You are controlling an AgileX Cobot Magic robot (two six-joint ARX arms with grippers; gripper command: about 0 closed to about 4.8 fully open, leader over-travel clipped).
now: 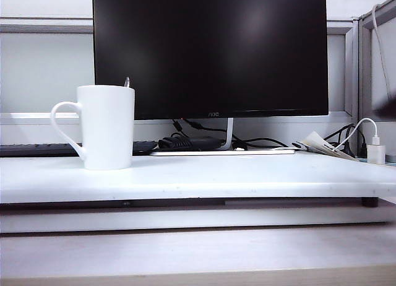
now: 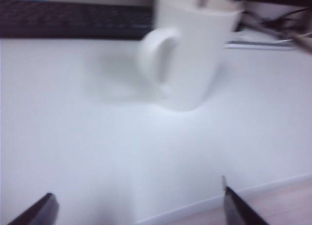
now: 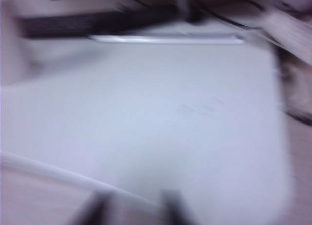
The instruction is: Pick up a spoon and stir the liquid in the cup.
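One piece of lettering can be made out: a small pale brand mark on the lower bezel of the black monitor (image 1: 210, 51), just above its stand in the exterior view, which appears to read "AOC", though it is small and only faintly legible. The white cup (image 1: 106, 126) is seen to carry no print or label. Both wrist views are too blurred for any text to be read in them.

A large black monitor (image 1: 210, 51) stands at the back of the white bench (image 1: 247, 174), a dark keyboard (image 1: 37, 150) and tangled black cables (image 1: 204, 137) beneath it; a white charger plug (image 1: 375, 153) sits far right.
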